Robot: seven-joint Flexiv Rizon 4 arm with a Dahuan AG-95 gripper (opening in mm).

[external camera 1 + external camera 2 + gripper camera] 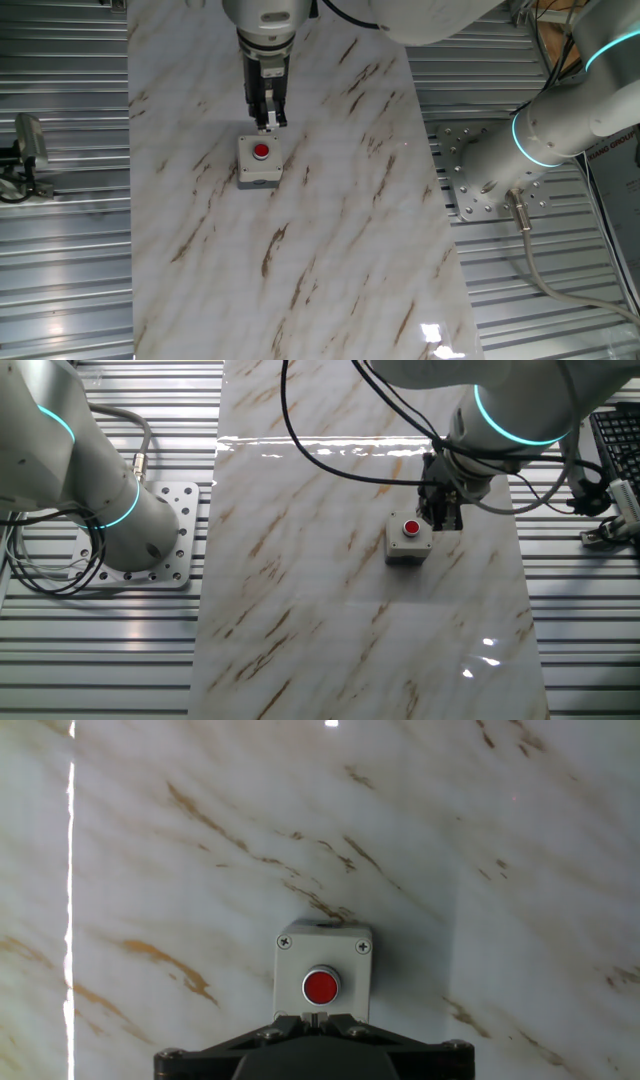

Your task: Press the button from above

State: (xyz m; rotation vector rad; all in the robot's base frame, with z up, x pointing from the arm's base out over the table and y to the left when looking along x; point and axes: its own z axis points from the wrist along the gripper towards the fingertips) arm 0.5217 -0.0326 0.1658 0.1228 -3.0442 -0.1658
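Presently, findings as follows.

Work surface: a white marble-patterned tabletop with brown veining, laid over ribbed metal flooring.

Task object: a small round red push-button set in the top of a light-grey square box. The box stands upright on the tabletop, a screw at each visible top corner in the hand view.

Object location: towards the middle of the marble strip in both fixed views; low and central in the hand view, red cap just above my finger housing.

My gripper: pointing down, tips near the box's far edge, slightly off the button rather than over it. In the other fixed view it sits just beside the box.

Finger state: closed, the tips together.

Contact: none confirmed with button or box.
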